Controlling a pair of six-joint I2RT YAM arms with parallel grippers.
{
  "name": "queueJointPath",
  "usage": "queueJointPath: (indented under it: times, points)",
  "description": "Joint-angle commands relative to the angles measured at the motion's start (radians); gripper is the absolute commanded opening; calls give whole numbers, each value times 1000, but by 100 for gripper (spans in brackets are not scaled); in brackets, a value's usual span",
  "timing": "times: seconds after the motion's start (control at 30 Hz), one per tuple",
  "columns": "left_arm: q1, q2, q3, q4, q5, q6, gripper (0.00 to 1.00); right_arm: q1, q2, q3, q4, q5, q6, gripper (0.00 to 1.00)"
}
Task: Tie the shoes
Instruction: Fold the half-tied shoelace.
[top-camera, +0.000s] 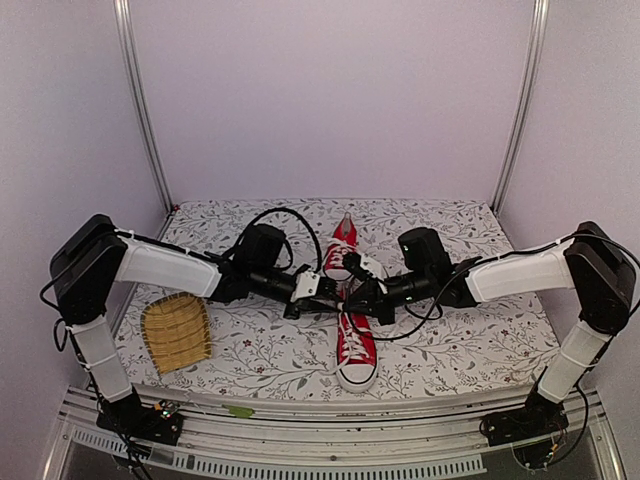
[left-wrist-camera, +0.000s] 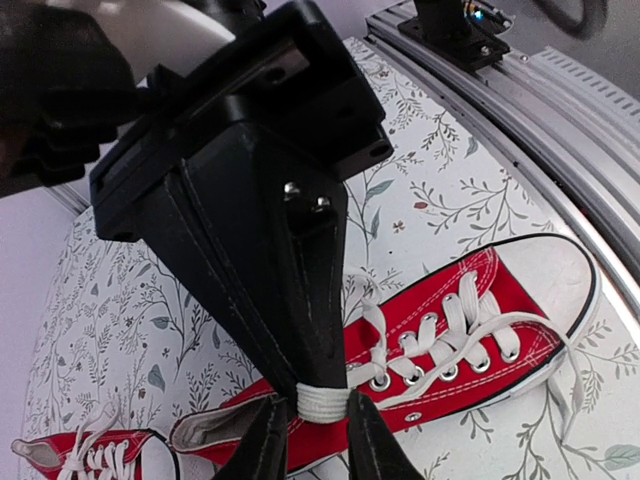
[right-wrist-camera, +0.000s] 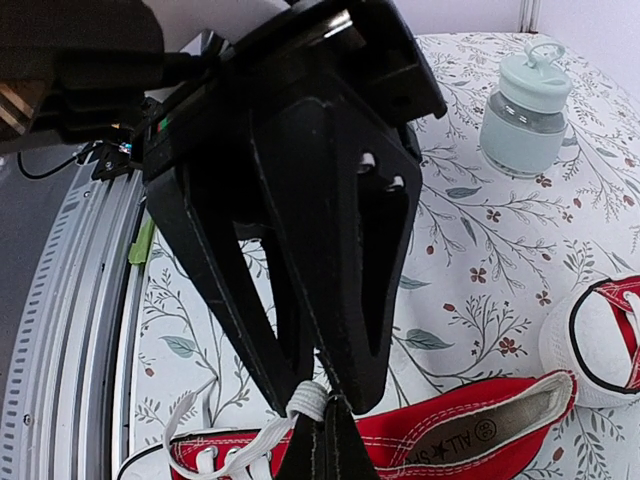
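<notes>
- White lace (left-wrist-camera: 322, 403), gathered into a short bundle, sits between the fingertips of the left pincer (left-wrist-camera: 318, 418). They are closing on it from both sides but still stand partly open, so this is not yet a grasp.
- The right pincer (right-wrist-camera: 322, 430) meets it tip to tip from the opposite side, clenched tight on the same lace. The two share one gathered point, probably so a loop can be formed or handed across.
- Directly beneath both pincers lies the near shoe (top-camera: 356, 352), red canvas with its white toe cap pointing toward the arm bases. Strands rise from its upper eyelets to the grasp, which explains why the pincers hang so low over it.
- No bow shows on this shoe, so the tying looks to be at an early stage.
- Just beyond the pincers lies the second shoe (top-camera: 342, 248), its laces apparently loose.
- Well out past the left pincer a woven mat (top-camera: 176, 333) rests on the floral desk (top-camera: 450, 345). A pale green bottle (right-wrist-camera: 525, 105) stands well apart from the right pincer, clear of the work.
</notes>
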Motion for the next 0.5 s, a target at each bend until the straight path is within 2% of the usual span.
queueJointPath:
  times: [0.0, 0.07, 0.13, 0.33, 0.47]
  points:
    - [-19, 11, 22, -1, -15, 6, 19, 7, -11, 28, 10, -27, -12, 1]
    - [-26, 11, 24, 0, -16, 2, 12, 7, -11, 27, 8, -26, -14, 1]
    - [-34, 9, 25, 0, -17, -13, 0, 7, -11, 27, 6, -23, -17, 2]
    - [-50, -12, -17, 60, -23, -101, 0, 8, -11, 27, -4, -11, -25, 5]
    - [-71, -34, -61, 157, -109, -197, 0, 7, -35, 37, -79, 63, -5, 23]
